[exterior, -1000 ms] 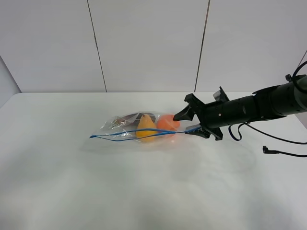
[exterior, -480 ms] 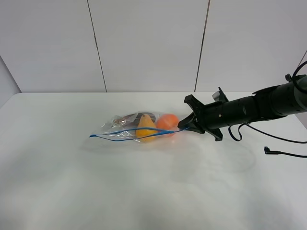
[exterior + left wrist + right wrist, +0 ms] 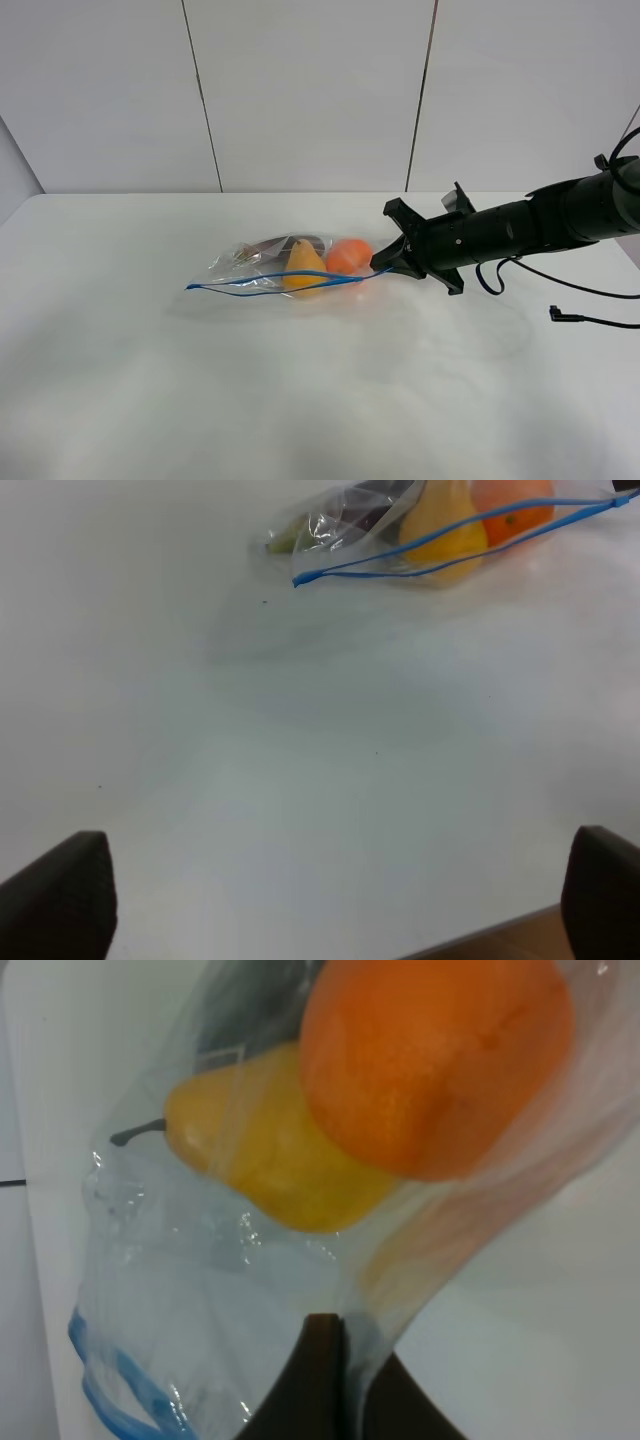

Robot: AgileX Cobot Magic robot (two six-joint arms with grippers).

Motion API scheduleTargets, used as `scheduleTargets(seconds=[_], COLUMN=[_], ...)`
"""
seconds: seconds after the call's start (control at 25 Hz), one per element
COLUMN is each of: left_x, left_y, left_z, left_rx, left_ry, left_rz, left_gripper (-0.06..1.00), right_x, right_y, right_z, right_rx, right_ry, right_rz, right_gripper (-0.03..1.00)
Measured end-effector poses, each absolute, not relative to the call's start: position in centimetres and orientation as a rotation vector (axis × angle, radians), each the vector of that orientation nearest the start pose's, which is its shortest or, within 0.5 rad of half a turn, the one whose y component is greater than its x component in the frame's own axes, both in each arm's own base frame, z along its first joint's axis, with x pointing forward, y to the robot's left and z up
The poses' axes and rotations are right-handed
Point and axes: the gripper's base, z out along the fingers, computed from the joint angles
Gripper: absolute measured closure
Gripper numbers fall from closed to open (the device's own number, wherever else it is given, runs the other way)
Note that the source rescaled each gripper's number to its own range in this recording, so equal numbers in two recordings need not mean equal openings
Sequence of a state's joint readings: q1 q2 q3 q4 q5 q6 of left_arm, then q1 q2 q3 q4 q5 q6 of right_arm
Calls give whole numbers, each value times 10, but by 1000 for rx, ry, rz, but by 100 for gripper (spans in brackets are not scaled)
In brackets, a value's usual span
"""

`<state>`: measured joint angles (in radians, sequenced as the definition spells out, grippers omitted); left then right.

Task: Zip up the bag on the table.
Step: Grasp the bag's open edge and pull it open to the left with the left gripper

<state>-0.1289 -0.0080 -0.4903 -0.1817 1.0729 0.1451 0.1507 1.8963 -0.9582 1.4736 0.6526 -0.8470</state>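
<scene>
Pale grey wall panels [image 3: 310,90] stand at the far side, split by two dark seams [image 3: 200,95]. A thin black cable [image 3: 600,322] with a small plug [image 3: 553,311] lies at the right. A yellow pear [image 3: 302,266] touches an orange [image 3: 348,256] on its right.

dark item [image 3: 284,243] in bag [image 3: 236,266] unidentifiable, left gripper [image 3: 338,905] fingertips [image 3: 60,895] cropped by edge

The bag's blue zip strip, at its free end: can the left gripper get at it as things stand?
Probably yes. The left gripper is open, and only bare table lies between it and that end of the zip strip. The right gripper pinches the bag at the opposite end.
</scene>
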Motion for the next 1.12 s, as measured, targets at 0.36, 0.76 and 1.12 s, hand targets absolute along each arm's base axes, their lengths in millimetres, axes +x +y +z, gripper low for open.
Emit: scheduleTargets(seconds=[0.36,0.76,1.12], left_x=[-10,39,109], left_y=[-13,-18,-24], left_z=[283,311,312], left_rx=[283,343,376], left_ry=[1985,1973,2029], left_rz=[-211,-147,-85], left_gripper=[-6,-6,-6], right_x=[340,340,339], right_y=[108,108,109], right_z=[146,147,147], right_rx=[289,285,279], right_ry=[2556,2557,2558], right_rz=[1118,1123,1135], right_gripper=[97,97,97])
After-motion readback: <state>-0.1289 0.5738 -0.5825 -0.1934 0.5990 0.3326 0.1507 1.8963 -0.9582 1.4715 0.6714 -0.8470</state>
